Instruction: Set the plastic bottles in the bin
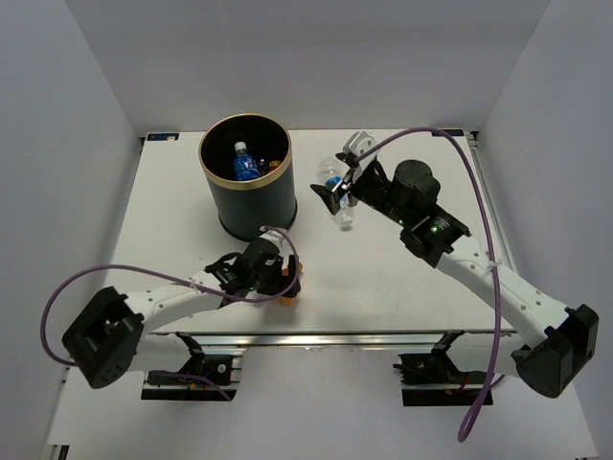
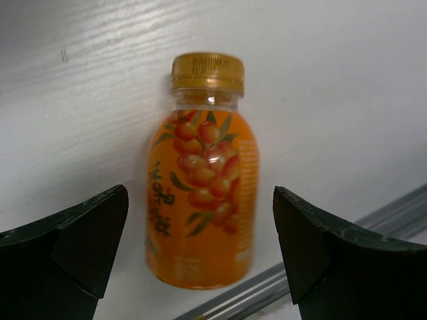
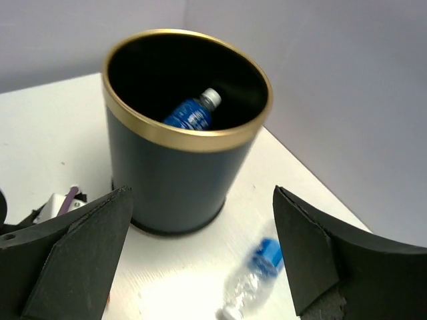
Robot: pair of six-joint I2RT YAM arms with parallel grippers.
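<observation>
Jaws of the left gripper (image 2: 200, 200) stand wide, flanking an orange bottle (image 2: 200, 193) at the worktop's near edge. Wide and empty too, the right gripper (image 3: 201, 200) hangs above a clear bottle (image 3: 257, 273) beside the bin (image 3: 187, 137).

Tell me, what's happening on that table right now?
Left gripper open over lying orange bottle. Right gripper open above loose water bottle beside bin. Second water bottle inside bin. Nothing seen blocking.
</observation>
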